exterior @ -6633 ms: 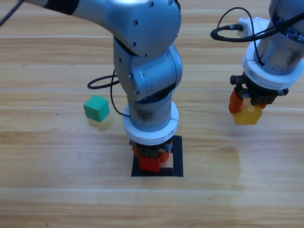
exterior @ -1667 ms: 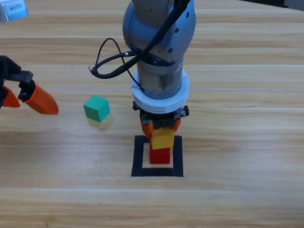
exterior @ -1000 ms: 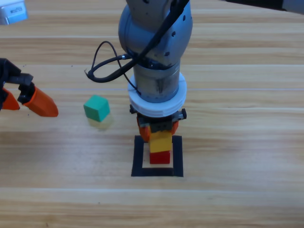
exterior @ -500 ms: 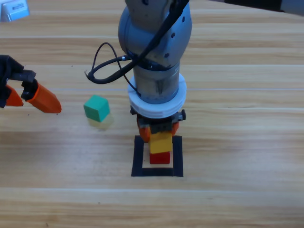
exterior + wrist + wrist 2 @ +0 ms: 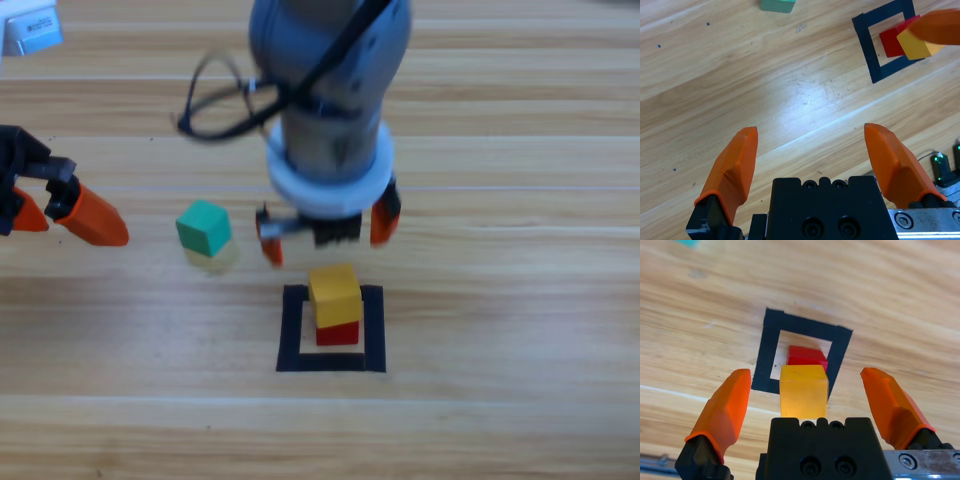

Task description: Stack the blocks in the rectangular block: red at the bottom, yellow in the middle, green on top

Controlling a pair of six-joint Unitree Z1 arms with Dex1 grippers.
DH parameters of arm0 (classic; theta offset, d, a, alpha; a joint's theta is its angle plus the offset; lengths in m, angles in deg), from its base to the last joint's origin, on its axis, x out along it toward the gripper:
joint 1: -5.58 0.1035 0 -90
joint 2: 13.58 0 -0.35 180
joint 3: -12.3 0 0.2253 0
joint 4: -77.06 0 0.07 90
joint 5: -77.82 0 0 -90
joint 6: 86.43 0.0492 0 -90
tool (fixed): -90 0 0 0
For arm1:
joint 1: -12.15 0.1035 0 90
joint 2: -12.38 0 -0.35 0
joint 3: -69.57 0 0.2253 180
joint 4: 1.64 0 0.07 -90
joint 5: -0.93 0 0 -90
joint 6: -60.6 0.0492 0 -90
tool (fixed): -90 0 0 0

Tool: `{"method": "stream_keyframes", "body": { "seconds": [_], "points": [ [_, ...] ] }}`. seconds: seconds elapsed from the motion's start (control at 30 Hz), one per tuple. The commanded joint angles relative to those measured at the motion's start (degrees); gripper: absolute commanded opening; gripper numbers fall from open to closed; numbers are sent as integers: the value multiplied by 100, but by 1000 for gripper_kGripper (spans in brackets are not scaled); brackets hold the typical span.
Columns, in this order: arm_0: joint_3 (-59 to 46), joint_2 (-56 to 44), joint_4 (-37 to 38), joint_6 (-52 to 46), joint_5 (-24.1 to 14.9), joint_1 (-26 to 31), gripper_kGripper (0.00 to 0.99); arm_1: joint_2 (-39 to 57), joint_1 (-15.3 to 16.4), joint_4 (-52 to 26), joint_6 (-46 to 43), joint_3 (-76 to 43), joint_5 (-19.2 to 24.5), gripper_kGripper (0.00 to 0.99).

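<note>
— Where do we see the arms?
— Our right gripper (image 5: pixel 325 228) hangs straight down mid-tabletop, jaws spread, above the yellow cube (image 5: pixel 334 288). Our left gripper (image 5: pixel 60 205) waits open at the left edge.
— And the blocks?
— Yellow sits squarely on the red cube (image 5: pixel 338 333) inside the tape outline (image 5: pixel 290 330). The green cube (image 5: pixel 203 227) rests alone, left of it, turned askew.

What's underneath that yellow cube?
The yellow cube sits on the red cube, inside the black tape square. Only the red cube's side shows; its top face is covered. The right tool hangs open above them.
</note>
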Motion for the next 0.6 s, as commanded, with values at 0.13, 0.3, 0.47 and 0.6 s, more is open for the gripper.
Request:
{"method": "stream_keyframes", "body": {
  "seconds": [0.13, 0.3, 0.47, 0.6],
  "points": [
    [572, 528, 23, -431, -227, 156, 905, 1441, -87, 2, -587, -661, 376, 990],
    [1460, 1653, -240, -422, -412, 156, 907, 2074, -368, -657, -859, -2137, 394, 990],
    [2198, 2760, -434, -238, -632, 173, 908, 4306, -905, -3918, -1518, -6031, -336, 990],
    [2945, 3586, -926, -159, -948, 147, 910, 4666, -931, -4533, -2142, -6910, -397, 990]
  ]
}}
